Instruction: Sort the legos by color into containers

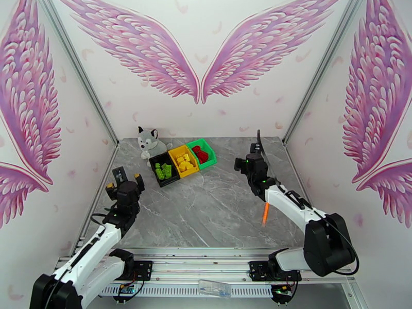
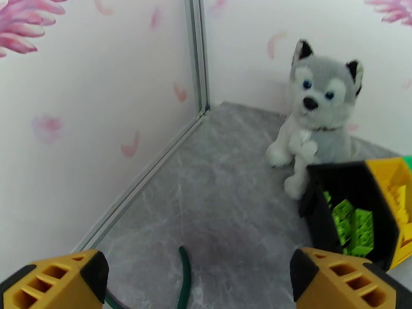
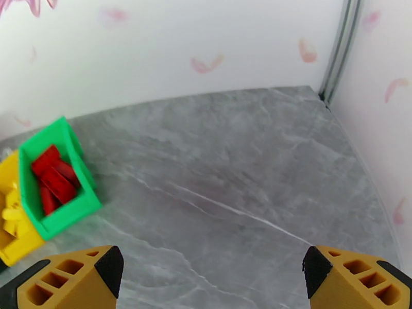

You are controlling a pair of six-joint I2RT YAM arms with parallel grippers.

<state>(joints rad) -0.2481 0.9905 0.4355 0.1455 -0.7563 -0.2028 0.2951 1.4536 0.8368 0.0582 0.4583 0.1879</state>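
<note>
Apparently all legos [image 1: 164,171] sit in the bins [image 1: 168,182] by colour. Left gripper [image 2: 198,274] and right gripper [image 3: 211,274] gape empty; withdraw without nudging them.

Left fingers [image 2: 56,281] and right fingers [image 3: 67,279] spread wide.

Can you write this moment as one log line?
legos: in bins by color | left gripper: open, empty | right gripper: open, empty

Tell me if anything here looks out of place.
Colours are crossed: red bricks lie in the green bin and light green bricks in the black bin; only yellow bricks match, in the yellow bin. A thin orange stick sits near the right arm, and a plush husky beside the black bin.
</note>
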